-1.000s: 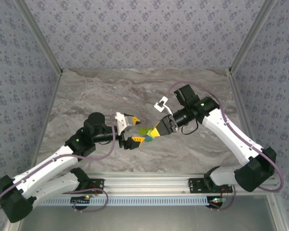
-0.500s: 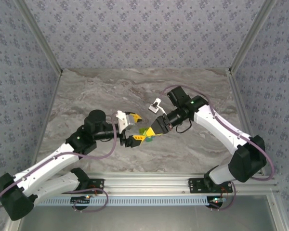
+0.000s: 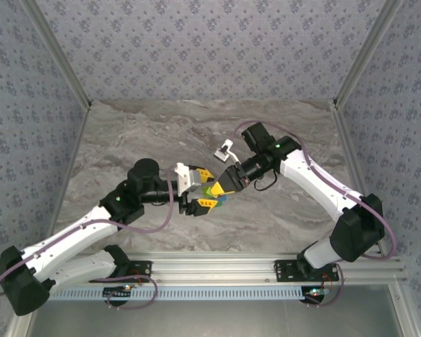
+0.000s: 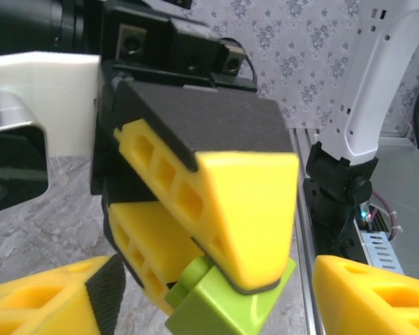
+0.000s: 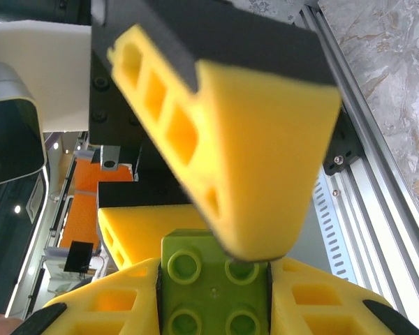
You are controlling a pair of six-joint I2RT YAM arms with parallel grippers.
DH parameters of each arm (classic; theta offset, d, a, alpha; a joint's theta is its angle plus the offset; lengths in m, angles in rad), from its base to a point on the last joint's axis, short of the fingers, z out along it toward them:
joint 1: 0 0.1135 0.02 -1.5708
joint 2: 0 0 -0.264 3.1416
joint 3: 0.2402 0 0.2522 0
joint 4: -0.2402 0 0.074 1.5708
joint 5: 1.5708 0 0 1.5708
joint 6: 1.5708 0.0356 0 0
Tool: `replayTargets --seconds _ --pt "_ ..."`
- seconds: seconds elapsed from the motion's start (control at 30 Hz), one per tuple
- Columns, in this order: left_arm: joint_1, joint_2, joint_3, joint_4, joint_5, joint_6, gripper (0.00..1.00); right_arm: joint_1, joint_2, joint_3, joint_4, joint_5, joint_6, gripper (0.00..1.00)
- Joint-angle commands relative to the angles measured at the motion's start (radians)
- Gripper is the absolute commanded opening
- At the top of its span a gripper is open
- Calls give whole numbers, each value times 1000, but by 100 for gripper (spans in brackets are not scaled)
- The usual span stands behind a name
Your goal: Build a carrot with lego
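Note:
A lime-green studded brick [image 3: 210, 189] hangs above the table between both grippers. My right gripper [image 3: 217, 188] is shut on it: in the right wrist view its fingers press both sides of the brick [image 5: 213, 279], studs facing the camera. A blue piece [image 3: 222, 199] shows just under that grip; I cannot tell how it joins. My left gripper [image 3: 204, 188] is open, its fingertips [image 4: 63, 296] set wide on either side of the right fingers [image 4: 251, 202] and the brick [image 4: 227, 303], not touching them. The other bricks are hidden.
The marble table [image 3: 147, 133] stretches behind and to both sides of the grippers. An aluminium rail [image 3: 217, 263] runs along the near edge between the arm bases. Patterned walls with metal posts [image 3: 351, 70] close in the back and sides.
My right gripper has carried the lime brick left, in between the left gripper's fingers. The left arm has edged slightly right to meet it.

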Motion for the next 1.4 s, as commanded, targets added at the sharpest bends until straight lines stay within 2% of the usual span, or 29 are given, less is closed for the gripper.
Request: replayTargets --seconds 0.0,0.23,0.53,0.87,0.97,1.2,1.37 --pt "-16 -10 49 7 28 19 66 7 6 22 -18 -33 -13 32" --pt "-42 -12 54 -32 33 41 52 6 7 28 -22 -39 -17 32" --pt "-53 1 44 -68 16 77 60 6 2 40 -41 -56 -33 32" --pt "-55 3 42 -85 -13 96 62 5 -30 35 -51 -75 -46 31" --pt "-55 -1 40 -85 -22 101 51 7 -39 28 -46 -77 -43 30" --pt "-56 12 56 -110 -5 108 38 8 -52 25 -41 -86 -42 31" --pt "-57 16 65 -120 0 108 34 8 -53 29 -41 -83 -39 34"
